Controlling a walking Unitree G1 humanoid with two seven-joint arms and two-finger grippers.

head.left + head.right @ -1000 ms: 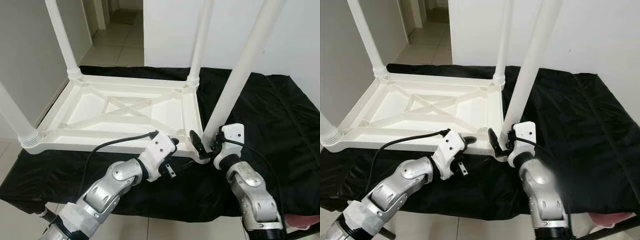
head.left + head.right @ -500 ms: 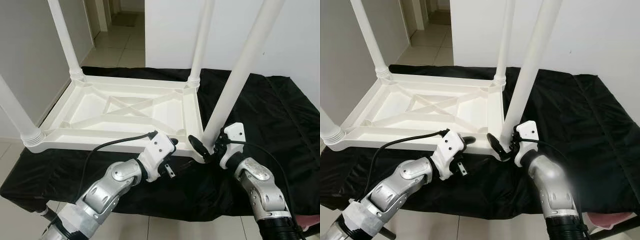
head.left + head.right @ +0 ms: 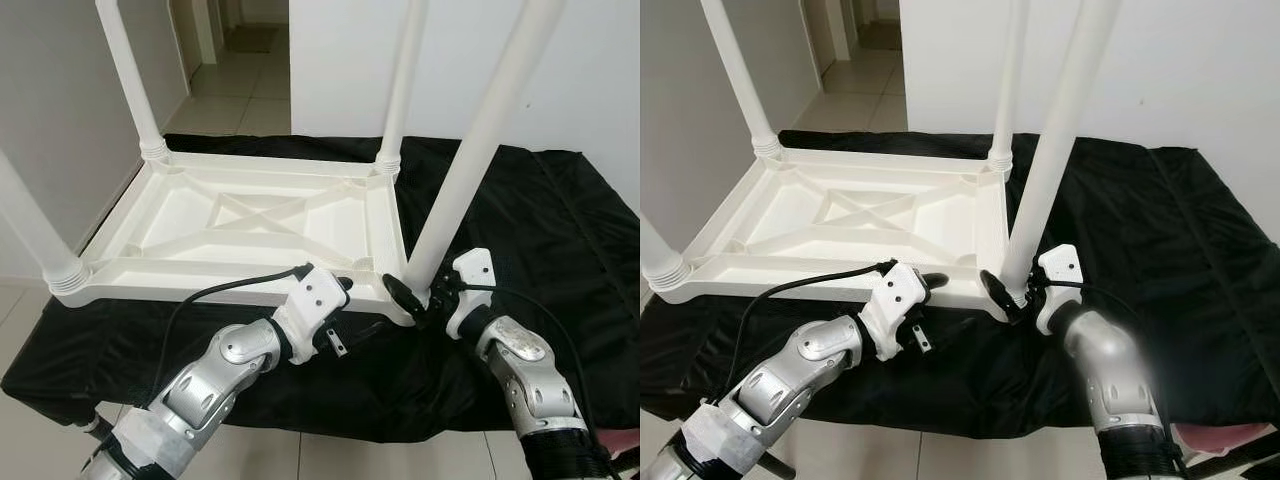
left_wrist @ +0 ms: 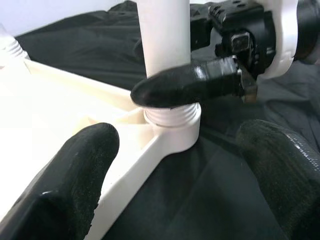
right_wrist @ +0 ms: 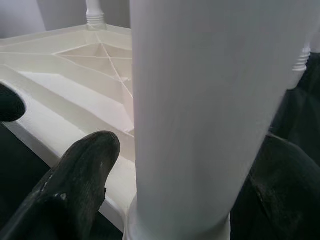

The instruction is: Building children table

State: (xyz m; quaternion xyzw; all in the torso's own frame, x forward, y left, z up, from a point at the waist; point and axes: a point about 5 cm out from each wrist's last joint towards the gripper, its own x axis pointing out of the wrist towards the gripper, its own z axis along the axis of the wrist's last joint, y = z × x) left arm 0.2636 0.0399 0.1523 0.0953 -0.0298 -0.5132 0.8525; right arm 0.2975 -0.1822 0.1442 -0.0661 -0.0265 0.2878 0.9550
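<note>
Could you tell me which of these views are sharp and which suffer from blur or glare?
The left eye view is sharp and evenly lit, the white table bright against the black cloth; the right eye view has a hazy glare over the right arm. In the left wrist view the near fingers are soft. In the right wrist view the table leg is near, featureless and washed out.

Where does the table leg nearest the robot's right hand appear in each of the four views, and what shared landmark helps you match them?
Left eye view: near right leg, rising right of centre.
Right eye view: the leg, centre-right.
Left wrist view: its base behind a black finger.
Right wrist view: the leg, close up.
Shared landmark: the ribbed collar at the tabletop corner.
</note>
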